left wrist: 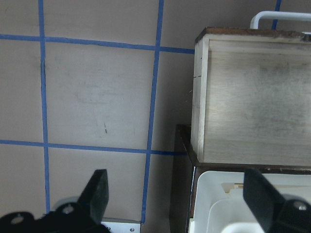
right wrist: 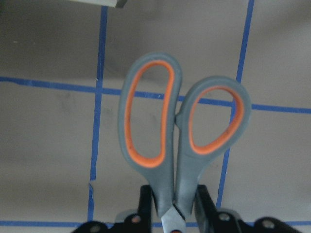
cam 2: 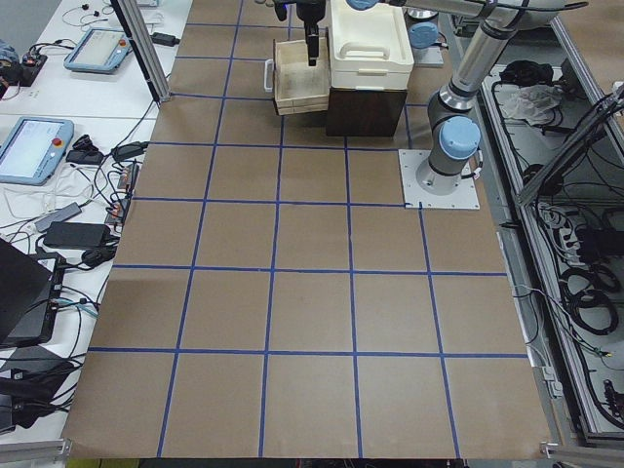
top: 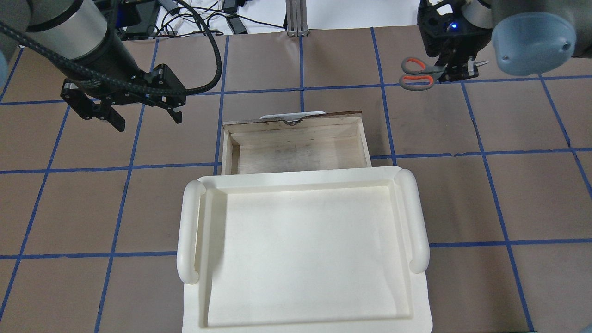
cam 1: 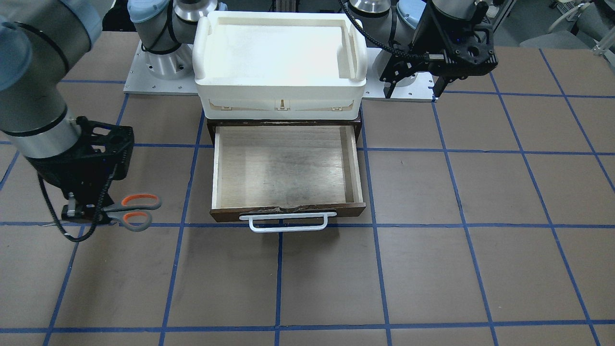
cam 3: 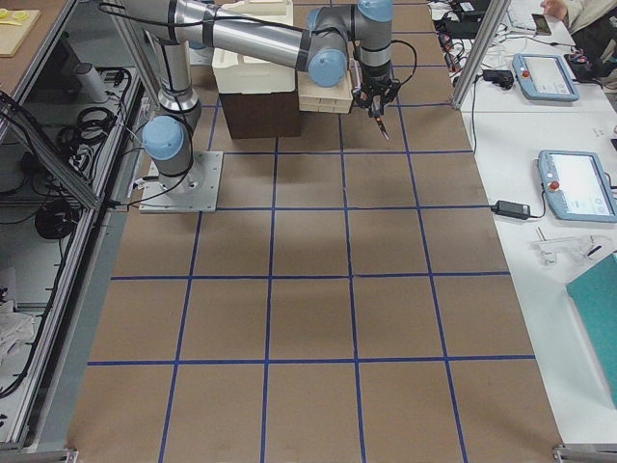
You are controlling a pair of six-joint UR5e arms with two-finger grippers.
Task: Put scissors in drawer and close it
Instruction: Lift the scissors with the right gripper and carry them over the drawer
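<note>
The scissors, with grey handles lined orange, are gripped near the pivot by my right gripper. Their loops point toward the drawer. They also show in the overhead view and the right wrist view, where the fingers close on the blade base. The dark-brown drawer is pulled open and its pale interior is empty. Its white bar handle faces away from me. My left gripper is open and empty, hovering on the drawer's other side; the left wrist view shows its spread fingers.
A cream-white plastic tray sits on top of the drawer's cabinet and also shows in the overhead view. The brown table has blue tape grid lines. Both arm base plates stand behind the cabinet.
</note>
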